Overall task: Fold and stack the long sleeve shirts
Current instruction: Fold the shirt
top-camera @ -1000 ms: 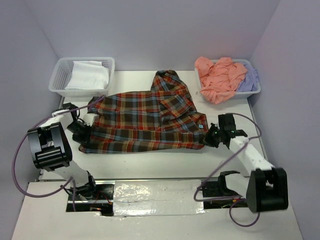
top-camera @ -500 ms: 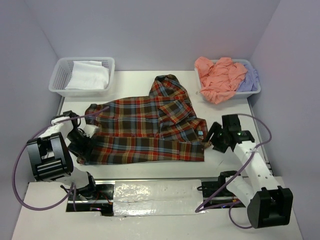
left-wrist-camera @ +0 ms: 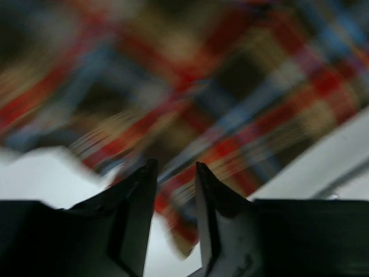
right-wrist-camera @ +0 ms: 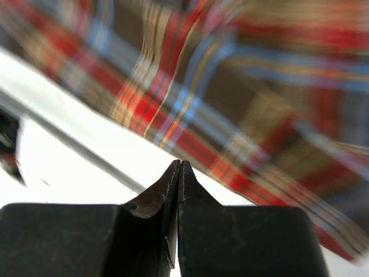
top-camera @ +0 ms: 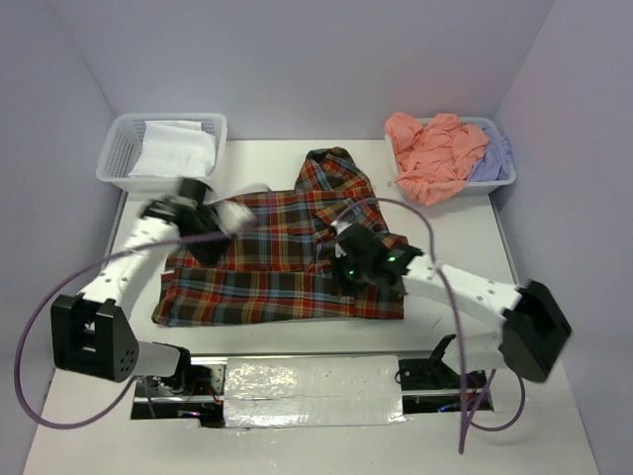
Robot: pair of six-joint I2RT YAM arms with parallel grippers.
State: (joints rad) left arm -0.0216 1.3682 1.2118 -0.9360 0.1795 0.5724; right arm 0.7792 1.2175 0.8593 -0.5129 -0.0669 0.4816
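Both fingers of the right gripper (right-wrist-camera: pixel 180 163) are pressed together with nothing between them, over the right half of the plaid shirt (top-camera: pixel 267 267). The left gripper (left-wrist-camera: pixel 174 168) has a narrow gap between its fingers, seemingly empty, though that view is blurred. It hovers above the shirt's left part. The shirt lies spread mid-table (top-camera: pixel 465 228). The salmon-pink shirt (top-camera: pixel 430 153) and lavender shirt (top-camera: pixel 495 153) lie heaped in the far-right basket (top-camera: pixel 502 184).

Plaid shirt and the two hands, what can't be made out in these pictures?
- Left wrist view: motion blur smears the plaid shirt; which part lies under the left hand is unclear.
- Top view: the right hand hides the cloth beneath it.
- Lavender shirt: mostly buried under the salmon shirt.
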